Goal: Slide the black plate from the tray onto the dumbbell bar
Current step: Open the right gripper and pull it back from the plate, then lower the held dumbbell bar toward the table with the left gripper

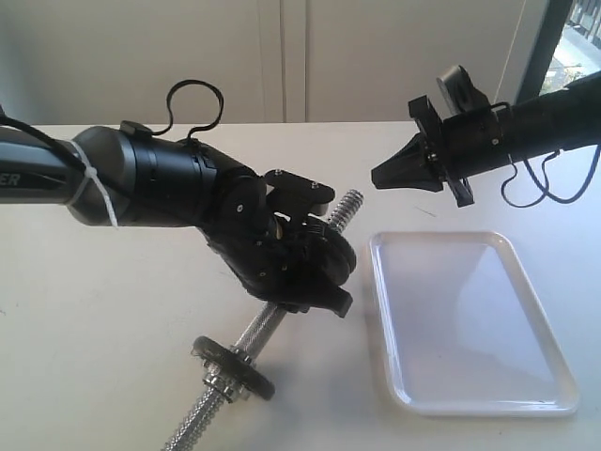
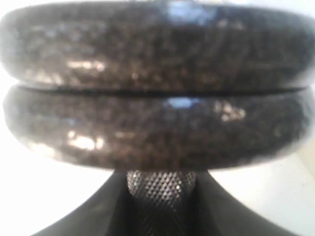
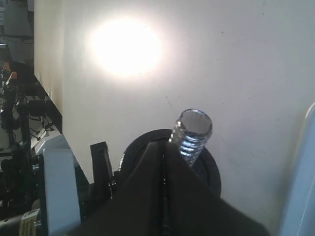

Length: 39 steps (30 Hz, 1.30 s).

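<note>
My left gripper [image 1: 315,272] is shut on the dumbbell bar [image 1: 268,324] and holds it tilted above the table. Its knurled centre [image 2: 162,189] sits between the fingers. Two black discs [image 2: 157,83], pressed together, fill the left wrist view just beyond the fingers. In the right wrist view a black plate [image 3: 209,172] sits on the bar below the threaded end [image 3: 193,130]. My right gripper [image 1: 377,177] [image 3: 164,145] hovers shut on nothing, close to that threaded end. The white tray [image 1: 470,409] holds nothing.
A black disc [image 1: 235,362] with a silver nut [image 1: 221,383] sits on the bar's low end, near the table's front. The tray's rim [image 3: 301,187] shows at the edge of the right wrist view. A wall and window stand behind the table.
</note>
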### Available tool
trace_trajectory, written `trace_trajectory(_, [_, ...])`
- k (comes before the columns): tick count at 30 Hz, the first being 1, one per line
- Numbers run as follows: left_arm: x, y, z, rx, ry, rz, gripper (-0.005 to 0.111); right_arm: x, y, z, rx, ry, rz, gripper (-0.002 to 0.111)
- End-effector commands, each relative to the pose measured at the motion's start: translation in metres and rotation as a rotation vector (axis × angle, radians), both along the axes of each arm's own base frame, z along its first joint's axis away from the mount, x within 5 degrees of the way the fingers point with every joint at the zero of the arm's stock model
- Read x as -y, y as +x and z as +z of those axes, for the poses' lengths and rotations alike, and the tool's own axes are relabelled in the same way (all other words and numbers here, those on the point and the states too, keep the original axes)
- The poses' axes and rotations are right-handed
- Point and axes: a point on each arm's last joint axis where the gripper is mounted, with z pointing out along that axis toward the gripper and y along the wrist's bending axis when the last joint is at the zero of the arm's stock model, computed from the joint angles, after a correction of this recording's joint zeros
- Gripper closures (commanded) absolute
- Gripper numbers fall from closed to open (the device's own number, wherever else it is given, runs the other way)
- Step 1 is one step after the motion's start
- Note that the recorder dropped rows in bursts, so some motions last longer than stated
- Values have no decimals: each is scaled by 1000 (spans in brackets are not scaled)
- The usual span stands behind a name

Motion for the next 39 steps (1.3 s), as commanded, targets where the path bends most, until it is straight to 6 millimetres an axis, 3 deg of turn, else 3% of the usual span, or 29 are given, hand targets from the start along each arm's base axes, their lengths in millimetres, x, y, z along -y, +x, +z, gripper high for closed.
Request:
trace_trajectory(1, [8,6,36,117,-161,27,107,4,1,8,36,10,-1,108])
trace_trajectory(8, [5,9,36,97,-185,84,107,4,1,8,36,17,-5,108])
trace_trajectory(12, [2,15,20,40,-157,139,107,4,1,8,36,17,-5,108])
trace_trajectory(16, [3,16,17,38,-153,139,107,4,1,8,36,18,-6,108])
trace_trajectory(31, [2,16,16,16,-161,172,107,4,1,9,36,20,-7,108])
trace_trajectory(39, [3,17,17,-19,-220,268,93,4,1,9,36,20,-7,108])
